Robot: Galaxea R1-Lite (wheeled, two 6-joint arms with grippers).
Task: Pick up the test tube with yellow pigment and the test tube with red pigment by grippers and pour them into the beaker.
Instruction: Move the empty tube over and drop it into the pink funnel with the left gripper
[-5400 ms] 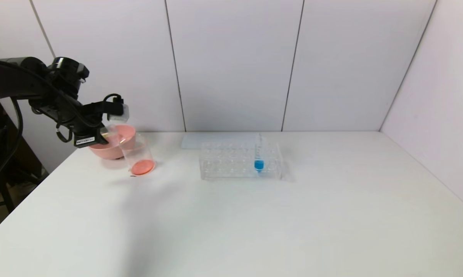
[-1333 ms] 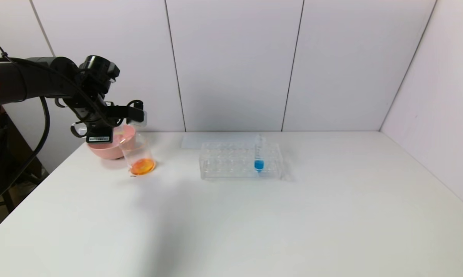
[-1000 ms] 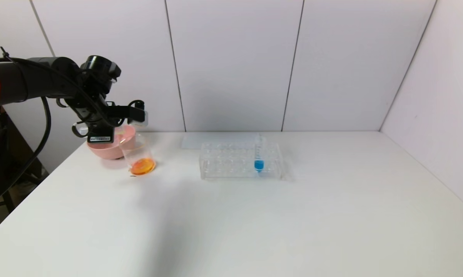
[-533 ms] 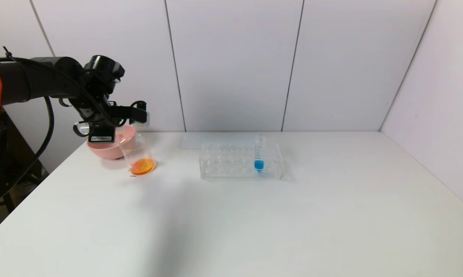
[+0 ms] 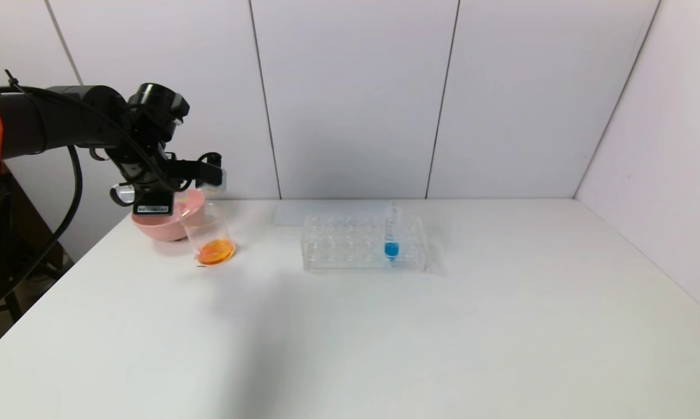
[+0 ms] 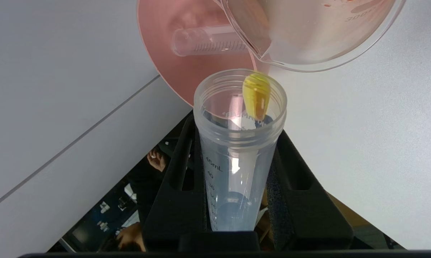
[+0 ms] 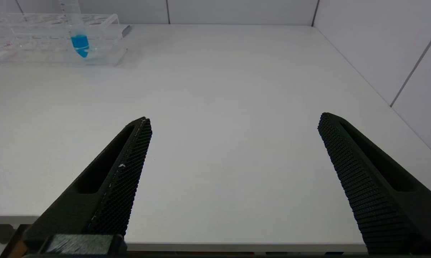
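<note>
A big white table [image 5: 384,326] fills the lower part of the head view. At the upper left of the table sits a pink bowl [image 5: 157,227]. Just in front of it stands the beaker [image 5: 209,235], with orange liquid at its bottom. In the middle, near the back, stands a clear tube rack [image 5: 350,244]. A flat pale sheet [image 5: 303,212] lies right behind the rack.

Left arm reaching forward at far left, wrist rolled sideways; left gripper [image 6: 238,168] clamping shut; right gripper [image 7: 233,168] held level above the table, fingers spread wide.
</note>
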